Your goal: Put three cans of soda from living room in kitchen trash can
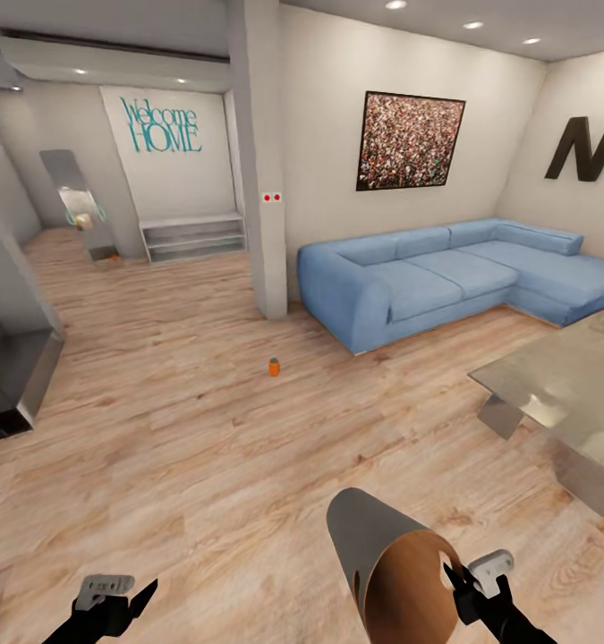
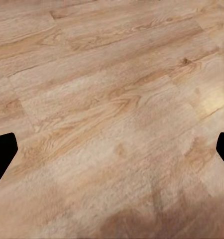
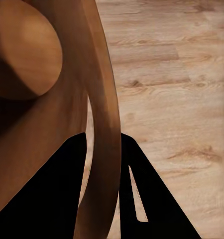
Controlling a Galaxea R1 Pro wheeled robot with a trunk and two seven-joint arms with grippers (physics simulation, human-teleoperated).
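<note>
Right gripper (image 1: 456, 581) clamped on rim of pale grey tapered bin (image 1: 373, 546), carried tilted. Left gripper (image 1: 123, 595) spread apart, empty. Small orange soda can (image 1: 274, 366) upright on wood-plank floor (image 1: 185, 429), 12 o'clock; likely light, rigid, slippery; grip mid-body.

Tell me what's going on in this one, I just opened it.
The robot stands in the living room holding the trash can tipped on its side, open end toward the camera. The right gripper has its jaws clamped on the bin's rim, one inside and one outside. The left gripper hangs open and empty over the wood floor. One orange soda can stands on the floor ahead, near the pillar and the blue sofa. A glass-topped table sits to the right.
</note>
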